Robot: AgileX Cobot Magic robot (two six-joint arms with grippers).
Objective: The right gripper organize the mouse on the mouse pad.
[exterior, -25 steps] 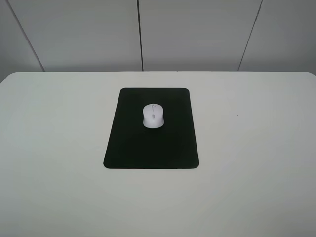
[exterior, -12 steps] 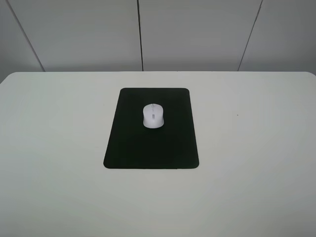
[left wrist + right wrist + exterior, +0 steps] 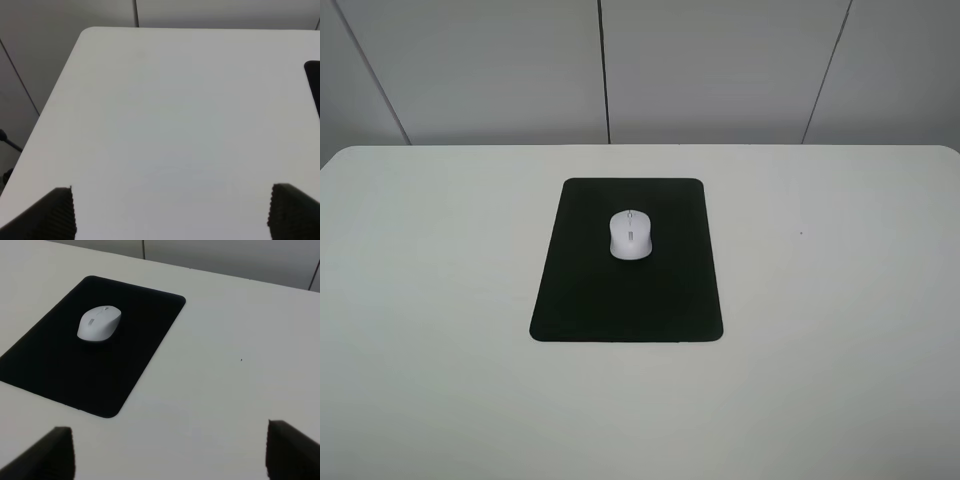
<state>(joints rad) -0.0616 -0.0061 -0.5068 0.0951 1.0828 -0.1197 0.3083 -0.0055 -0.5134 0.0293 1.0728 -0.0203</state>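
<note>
The white mouse (image 3: 630,235) sits on the far half of the black mouse pad (image 3: 620,300), with its scroll wheel toward the wall. Neither arm shows in the exterior high view. In the right wrist view the mouse (image 3: 99,323) rests on the pad (image 3: 75,370), well away from my right gripper (image 3: 170,450). That gripper is open and empty, with only its black fingertips (image 3: 50,452) showing. My left gripper (image 3: 172,212) is open and empty over bare table. One edge of the pad (image 3: 314,85) shows in the left wrist view.
The white table (image 3: 840,300) has rounded corners and a far edge against grey wall panels (image 3: 720,70). A tiny dark speck (image 3: 801,234) lies to the right of the pad.
</note>
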